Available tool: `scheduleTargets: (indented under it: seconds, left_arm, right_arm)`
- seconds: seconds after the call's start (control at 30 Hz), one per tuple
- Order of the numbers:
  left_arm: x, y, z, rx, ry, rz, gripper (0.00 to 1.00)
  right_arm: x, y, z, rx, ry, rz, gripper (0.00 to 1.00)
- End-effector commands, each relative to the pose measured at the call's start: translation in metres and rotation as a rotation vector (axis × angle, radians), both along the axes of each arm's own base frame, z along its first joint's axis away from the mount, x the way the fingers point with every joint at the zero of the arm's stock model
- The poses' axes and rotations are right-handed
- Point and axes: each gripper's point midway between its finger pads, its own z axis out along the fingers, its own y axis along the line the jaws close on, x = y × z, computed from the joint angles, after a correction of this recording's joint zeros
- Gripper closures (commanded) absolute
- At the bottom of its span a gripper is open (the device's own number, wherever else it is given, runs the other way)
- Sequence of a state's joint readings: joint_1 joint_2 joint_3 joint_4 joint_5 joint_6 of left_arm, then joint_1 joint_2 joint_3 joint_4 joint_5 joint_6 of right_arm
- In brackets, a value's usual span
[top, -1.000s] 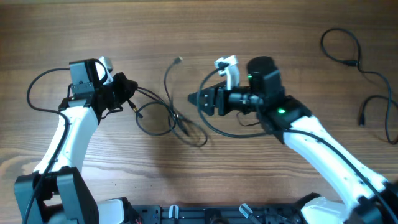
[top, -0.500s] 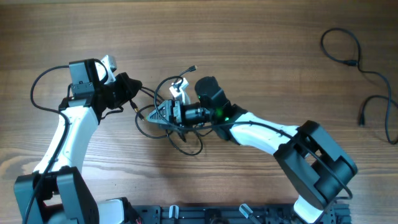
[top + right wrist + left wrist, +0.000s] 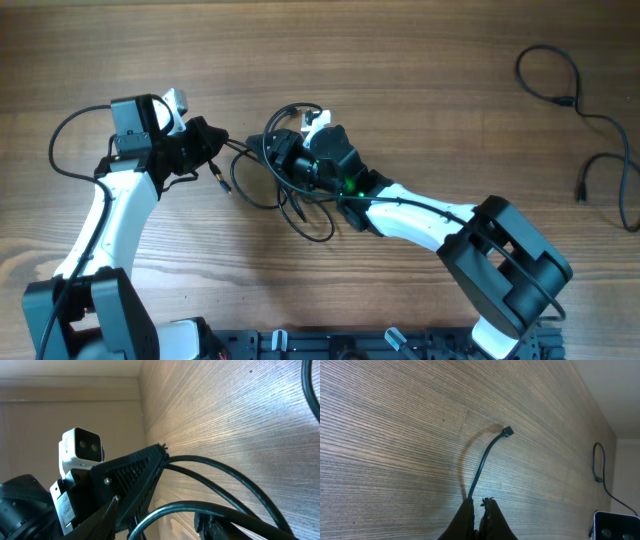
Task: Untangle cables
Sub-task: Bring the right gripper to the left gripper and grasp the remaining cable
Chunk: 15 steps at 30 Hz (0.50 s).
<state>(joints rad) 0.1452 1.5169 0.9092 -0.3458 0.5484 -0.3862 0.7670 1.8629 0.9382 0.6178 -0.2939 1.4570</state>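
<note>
Black, thin, flexible cables (image 3: 290, 200) are lying in a loose knot of overlapping loops on the light brown wooden table (image 3: 420, 60), between the two arms, while a separate black cord (image 3: 560, 95) is lying well apart near the right edge. The left gripper (image 3: 212, 148) is pinching at least two strands, jaws pressed together; in its wrist view one strand is arching out from the fingertips (image 3: 495, 522) and ending in a small square plug (image 3: 506, 431) hanging above the wood. The right gripper (image 3: 282, 152) is sitting among the upper loops, strands crossing its wrist view, but whether it is gripping any of them I cannot tell. These cords are looking light, limp and smooth, springy enough to keep their curl, so a soft grip is likely letting them slide. Taking hold near a plug or on a free outer loop, away from the crossings, is seeming wisest, since tugging at the middle would probably be tightening the knot
</note>
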Motion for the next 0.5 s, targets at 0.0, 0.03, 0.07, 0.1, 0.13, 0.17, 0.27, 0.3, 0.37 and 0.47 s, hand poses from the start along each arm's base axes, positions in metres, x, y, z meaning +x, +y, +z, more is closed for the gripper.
scheduleTargets:
  seconds: [0.0, 0.03, 0.07, 0.1, 0.13, 0.17, 0.27, 0.3, 0.37, 0.47]
  left_arm:
    - [-0.001, -0.002, 0.0, -0.007, -0.007, -0.02, 0.96]
    - [-0.001, -0.002, 0.0, -0.007, -0.007, -0.02, 0.96]
    - [-0.001, -0.002, 0.0, -0.007, -0.007, -0.02, 0.96]
    - [-0.001, -0.002, 0.0, -0.007, -0.007, -0.02, 0.96]
    - [-0.001, -0.002, 0.0, -0.007, -0.007, -0.02, 0.96]
    - [-0.001, -0.002, 0.0, -0.007, -0.007, -0.02, 0.96]
    - [-0.001, -0.002, 0.0, -0.007, -0.007, -0.02, 0.96]
    - [-0.001, -0.002, 0.0, -0.007, -0.007, -0.02, 0.96]
    - [0.0, -0.002, 0.0, -0.006, -0.01, -0.02, 0.96]
    - [0.0, -0.002, 0.0, -0.006, -0.012, -0.021, 0.96]
  right_arm:
    - [0.01, -0.002, -0.004, -0.015, -0.021, -0.041, 0.48]
    - [0.013, -0.005, -0.004, -0.016, -0.02, -0.065, 0.48]
    - [0.016, -0.007, -0.004, -0.009, -0.004, -0.094, 0.48]
    - [0.017, -0.007, -0.004, 0.006, 0.022, -0.108, 0.47]
    - [0.017, -0.007, -0.004, 0.011, 0.031, -0.11, 0.46]
    - [0.017, -0.007, -0.004, 0.01, 0.031, -0.112, 0.46]
    - [0.013, -0.003, -0.005, 0.009, 0.033, -0.105, 0.48]
    - [0.008, 0.0, -0.005, 0.014, 0.04, -0.098, 0.48]
    - [0.001, 0.007, -0.005, 0.024, 0.058, -0.091, 0.48]
    - [-0.001, 0.01, -0.005, 0.045, 0.092, -0.105, 0.47]
